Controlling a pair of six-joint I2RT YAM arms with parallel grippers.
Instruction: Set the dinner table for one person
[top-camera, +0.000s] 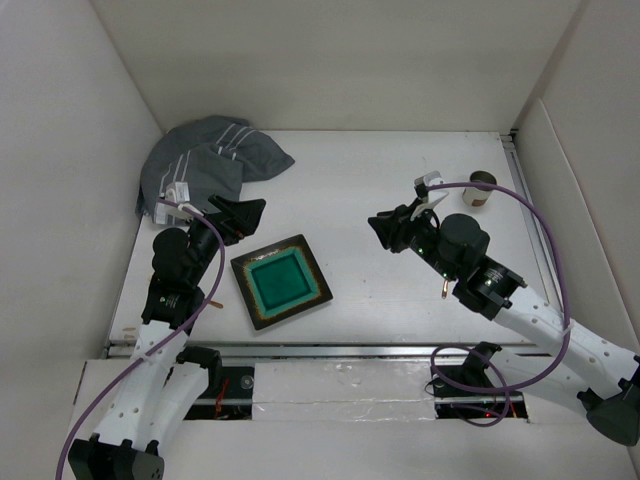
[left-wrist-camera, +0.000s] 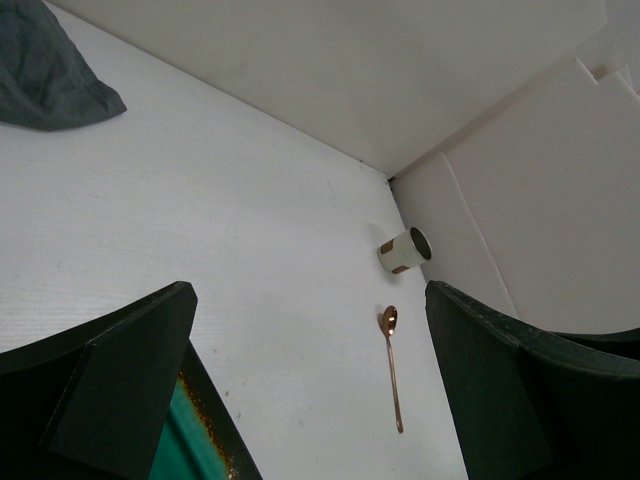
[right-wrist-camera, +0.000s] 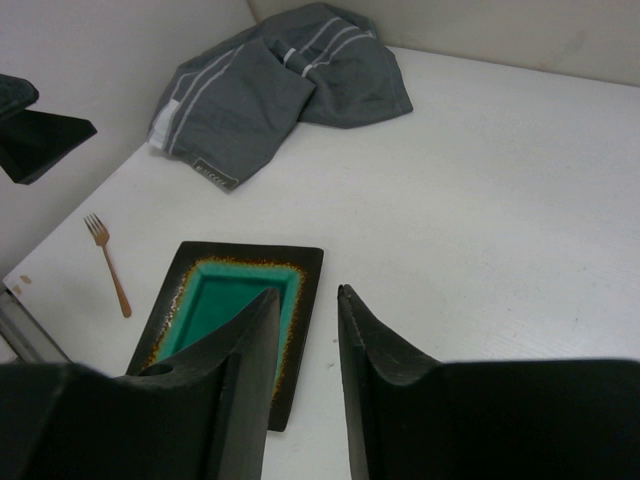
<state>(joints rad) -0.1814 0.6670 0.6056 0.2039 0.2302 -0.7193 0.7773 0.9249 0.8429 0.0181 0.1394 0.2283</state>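
On the white dinner table (top-camera: 370, 180) lies a square black plate with a teal centre (top-camera: 281, 281), near the front left. My left gripper (top-camera: 240, 213) hovers well above its far-left corner, open wide and empty (left-wrist-camera: 308, 300). My right gripper (top-camera: 385, 228) hangs over the table's middle, right of the plate; its jaws stand narrowly apart with nothing between them (right-wrist-camera: 308, 292). A copper spoon (left-wrist-camera: 392, 365) lies on the right, partly under the right arm (top-camera: 445, 285). A copper fork (right-wrist-camera: 108, 265) lies left of the plate (right-wrist-camera: 240, 252).
A crumpled grey striped cloth (top-camera: 210, 160) sits in the far left corner. A small white cup with brown bands (top-camera: 481, 188) stands upright near the right wall. White walls enclose three sides, and a metal rail (top-camera: 350, 350) runs along the near edge.
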